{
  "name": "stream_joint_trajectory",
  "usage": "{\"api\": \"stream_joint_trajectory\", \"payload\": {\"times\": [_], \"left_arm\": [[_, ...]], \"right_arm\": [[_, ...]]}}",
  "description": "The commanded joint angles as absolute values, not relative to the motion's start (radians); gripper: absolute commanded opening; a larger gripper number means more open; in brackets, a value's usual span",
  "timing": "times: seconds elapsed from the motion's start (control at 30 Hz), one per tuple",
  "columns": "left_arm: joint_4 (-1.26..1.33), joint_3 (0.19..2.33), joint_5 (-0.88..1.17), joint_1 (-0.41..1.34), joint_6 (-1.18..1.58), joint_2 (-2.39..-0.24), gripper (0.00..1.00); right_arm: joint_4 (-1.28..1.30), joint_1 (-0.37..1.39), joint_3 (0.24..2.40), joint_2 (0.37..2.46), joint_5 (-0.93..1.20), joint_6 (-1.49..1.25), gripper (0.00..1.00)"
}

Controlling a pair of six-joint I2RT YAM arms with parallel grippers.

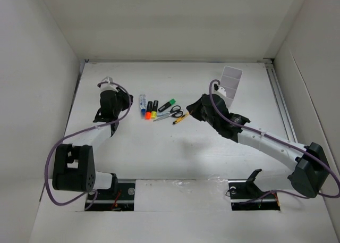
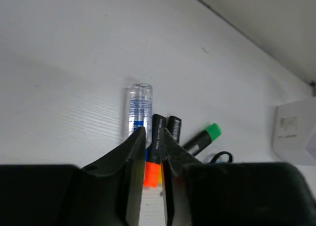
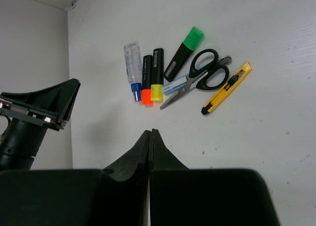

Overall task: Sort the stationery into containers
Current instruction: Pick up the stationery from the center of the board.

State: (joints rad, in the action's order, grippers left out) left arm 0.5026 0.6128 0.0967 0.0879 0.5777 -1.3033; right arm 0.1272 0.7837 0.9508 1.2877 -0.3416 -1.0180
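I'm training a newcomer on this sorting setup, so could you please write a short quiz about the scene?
1. True or false: the right hand is shut.
2. What colour is the highlighter lying between the orange highlighter and the green highlighter?
3. Which lies nearest the left hand? A clear pen; B scissors; C cutter.
Key: 1 true; 2 yellow highlighter; 3 A.
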Motion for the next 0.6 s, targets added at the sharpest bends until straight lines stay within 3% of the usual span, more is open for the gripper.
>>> {"api": "stream_joint_trajectory", "payload": {"times": [0.0,0.07,0.17,0.3,0.57], "left_arm": [[0.45,0.748,0.025,0.145,0.496,-1.344,0.17],[0.372,0.855,-0.108,0.228,0.459,-1.411,0.31],[0.207,0.949,-0.264,0.303,0.431,-1.505,0.39],[0.179,0.936,-0.29,0.304,0.443,-1.519,0.4],[0.178,0.819,-0.229,0.345,0.453,-1.506,0.43]], "right_arm": [[0.109,0.779,0.957,1.259,-0.371,-1.026,0.0],[0.109,0.779,0.957,1.259,-0.371,-1.026,0.0],[0.109,0.779,0.957,1.259,-0.371,-1.026,0.0],[0.118,0.77,0.957,1.259,-0.371,-1.026,0.0],[0.118,0.77,0.957,1.259,-0.362,-1.026,0.15]]}}
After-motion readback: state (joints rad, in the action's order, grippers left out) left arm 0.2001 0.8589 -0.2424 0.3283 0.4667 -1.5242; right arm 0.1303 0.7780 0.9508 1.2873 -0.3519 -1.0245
